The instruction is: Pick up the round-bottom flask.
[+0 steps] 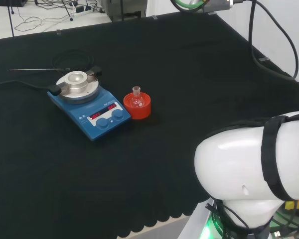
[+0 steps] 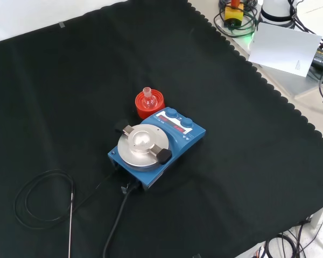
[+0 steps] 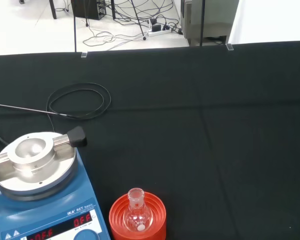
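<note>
Flask: small clear glass round-bottom flask (image 1: 136,99), upright, neck up, seated in a red ribbed ring stand (image 1: 138,106) on the black cloth (image 1: 189,89).
Flask contents: wrist view shows a small white piece at the bottom of the bulb (image 3: 136,216); I cannot tell this from the head view.
Neighbour: blue stirrer plate with a round silver metal block on top (image 1: 87,102), just beside the stand; to its left in the head view, in front of it in the front view (image 2: 153,142).
Front view extra: black cable (image 2: 116,226) running off the plate's near end and a thin metal probe rod (image 2: 71,220) beside a cable loop.
Head view extra: my own white arm link (image 1: 254,159) at lower right.
My hand: I cannot tell how my fingers stand.
</note>
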Motion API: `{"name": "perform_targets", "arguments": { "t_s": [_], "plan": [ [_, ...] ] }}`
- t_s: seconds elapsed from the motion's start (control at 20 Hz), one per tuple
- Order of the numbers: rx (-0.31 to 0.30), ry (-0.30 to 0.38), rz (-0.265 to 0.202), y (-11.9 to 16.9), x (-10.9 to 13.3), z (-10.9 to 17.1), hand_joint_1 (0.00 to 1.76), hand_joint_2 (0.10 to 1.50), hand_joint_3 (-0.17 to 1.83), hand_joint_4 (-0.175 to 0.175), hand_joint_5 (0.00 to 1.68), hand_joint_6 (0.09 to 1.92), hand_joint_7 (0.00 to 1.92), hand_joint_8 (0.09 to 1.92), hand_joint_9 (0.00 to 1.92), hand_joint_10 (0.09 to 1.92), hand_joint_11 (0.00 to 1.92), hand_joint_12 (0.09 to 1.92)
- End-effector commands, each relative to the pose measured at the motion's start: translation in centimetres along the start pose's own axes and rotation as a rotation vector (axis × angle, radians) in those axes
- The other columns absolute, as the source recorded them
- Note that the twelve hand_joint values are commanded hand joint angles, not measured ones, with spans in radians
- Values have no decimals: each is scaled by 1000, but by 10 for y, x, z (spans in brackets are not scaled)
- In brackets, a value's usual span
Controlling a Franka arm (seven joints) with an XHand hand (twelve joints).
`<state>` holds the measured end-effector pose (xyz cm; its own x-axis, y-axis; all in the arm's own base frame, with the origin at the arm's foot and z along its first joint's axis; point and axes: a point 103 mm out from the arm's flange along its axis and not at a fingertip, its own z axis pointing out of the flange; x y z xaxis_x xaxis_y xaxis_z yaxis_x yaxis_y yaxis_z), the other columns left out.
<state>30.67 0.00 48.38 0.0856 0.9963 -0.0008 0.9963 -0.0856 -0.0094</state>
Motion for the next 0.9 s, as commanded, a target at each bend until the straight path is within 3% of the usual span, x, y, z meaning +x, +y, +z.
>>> {"name": "perform_targets", "arguments": {
  "t_s": [0.05,0.15,0.3,0.65,0.9],
  "plan": [
    [-8,-9,3,0,0,0,348,1073,630,-7,369,87,330,773,449,811,266,1290],
    [-8,-10,6,0,-1,-1,156,1220,437,-4,378,87,154,628,287,689,114,1371],
    [-7,-12,10,0,-1,-1,99,1286,333,-4,382,87,110,582,249,647,72,1396],
    [10,-7,25,8,-5,14,104,1298,305,-4,385,87,110,576,247,641,72,1398],
    [34,17,46,16,-10,44,234,1244,272,-4,393,87,124,578,263,644,83,1402]
  ]
}}
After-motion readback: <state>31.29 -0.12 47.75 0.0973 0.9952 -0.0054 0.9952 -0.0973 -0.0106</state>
